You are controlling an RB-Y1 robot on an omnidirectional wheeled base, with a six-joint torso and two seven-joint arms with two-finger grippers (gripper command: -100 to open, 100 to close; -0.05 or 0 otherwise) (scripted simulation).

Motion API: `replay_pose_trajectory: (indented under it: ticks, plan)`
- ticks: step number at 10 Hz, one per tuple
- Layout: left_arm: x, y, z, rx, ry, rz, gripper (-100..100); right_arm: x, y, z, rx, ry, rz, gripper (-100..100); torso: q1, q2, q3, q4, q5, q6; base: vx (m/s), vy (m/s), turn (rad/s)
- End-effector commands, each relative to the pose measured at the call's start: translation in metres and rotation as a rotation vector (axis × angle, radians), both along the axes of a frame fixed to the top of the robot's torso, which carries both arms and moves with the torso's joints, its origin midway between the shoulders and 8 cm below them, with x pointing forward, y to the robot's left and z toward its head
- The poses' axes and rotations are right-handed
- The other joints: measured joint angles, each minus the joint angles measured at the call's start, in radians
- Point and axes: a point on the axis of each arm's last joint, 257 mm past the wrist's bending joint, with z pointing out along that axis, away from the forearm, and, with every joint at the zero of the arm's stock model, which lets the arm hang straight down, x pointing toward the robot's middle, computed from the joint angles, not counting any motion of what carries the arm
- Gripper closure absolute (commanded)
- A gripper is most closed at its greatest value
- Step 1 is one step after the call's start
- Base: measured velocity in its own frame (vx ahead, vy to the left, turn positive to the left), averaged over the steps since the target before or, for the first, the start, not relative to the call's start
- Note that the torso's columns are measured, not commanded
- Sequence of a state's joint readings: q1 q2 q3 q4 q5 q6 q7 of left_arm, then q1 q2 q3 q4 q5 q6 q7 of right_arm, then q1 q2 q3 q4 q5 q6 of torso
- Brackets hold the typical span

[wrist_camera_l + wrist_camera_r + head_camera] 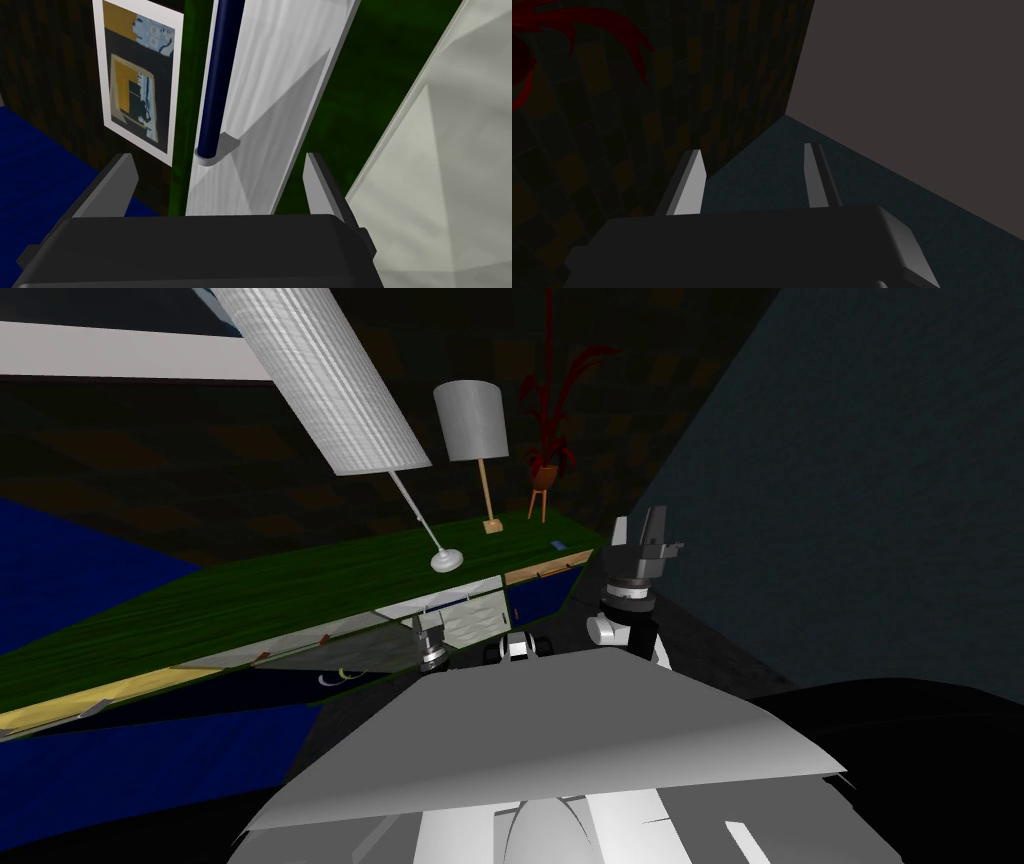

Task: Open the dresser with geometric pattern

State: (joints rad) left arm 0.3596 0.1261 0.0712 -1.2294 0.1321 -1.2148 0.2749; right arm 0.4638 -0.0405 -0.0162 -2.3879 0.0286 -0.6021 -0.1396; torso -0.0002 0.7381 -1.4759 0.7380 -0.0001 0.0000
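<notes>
Left gripper (220,182): jaws wide, straddling the dark blue bar handle (216,90) without pinching it.
Dresser (300,588): green-topped, just ahead; the handle sits on its pale front panel (280,100).
Progress: reach looks done; grip and pull remain.
Room: right gripper (638,526) raised at the dresser's end, jaws wide, dark wall (850,488) near.

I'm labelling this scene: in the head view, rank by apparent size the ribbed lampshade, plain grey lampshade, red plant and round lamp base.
1. Ribbed lampshade, largest, though nearest the camera.
2. Red plant and plain grey lampshade: plant taller, shade fuller, too close to rank.
3. Round lamp base, smallest.
</notes>
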Motion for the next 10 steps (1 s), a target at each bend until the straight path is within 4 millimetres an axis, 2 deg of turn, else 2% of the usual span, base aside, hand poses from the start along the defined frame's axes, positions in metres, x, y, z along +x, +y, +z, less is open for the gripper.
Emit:
replay_pose_trajectory:
  ticks: [1, 3, 4, 8, 10]
  plan:
    - [0.011, 0.007, 0.010, 0.000, 0.002, -0.002, -100, 0.000, 0.000, 0.000, 0.000, 0.000, 0.000, 0, 0.000, 0.000, 0.000, 0.000, 0.000, 0.000, 0.000, -0.025, 0.008]
    - [0.011, 0.008, 0.010, 0.000, 0.002, -0.002, -100, 0.000, 0.000, 0.000, 0.000, 0.000, 0.000, 0, 0.000, 0.000, 0.000, 0.000, 0.000, 0.000, 0.000, -0.016, 0.006]
    - [0.003, 0.002, 0.003, -0.001, 0.002, -0.001, 100, 0.000, 0.000, 0.000, 0.000, 0.000, 0.000, 0, 0.001, 0.000, 0.000, 0.000, 0.000, 0.000, 0.001, 0.014, -0.025]
    - [-0.013, -0.008, -0.010, -0.002, 0.002, 0.002, 100, 0.000, 0.000, 0.000, 0.000, 0.000, 0.000, 0, 0.002, 0.002, 0.002, 0.001, 0.001, -0.002, 0.003, 0.028, -0.010]
    - [-0.007, -0.003, 0.000, -0.001, 0.001, -0.005, 100, 0.000, 0.000, 0.000, 0.000, 0.000, 0.000, 0, 0.003, 0.000, 0.000, 0.000, 0.001, -0.001, -0.039, -0.019, 0.006]
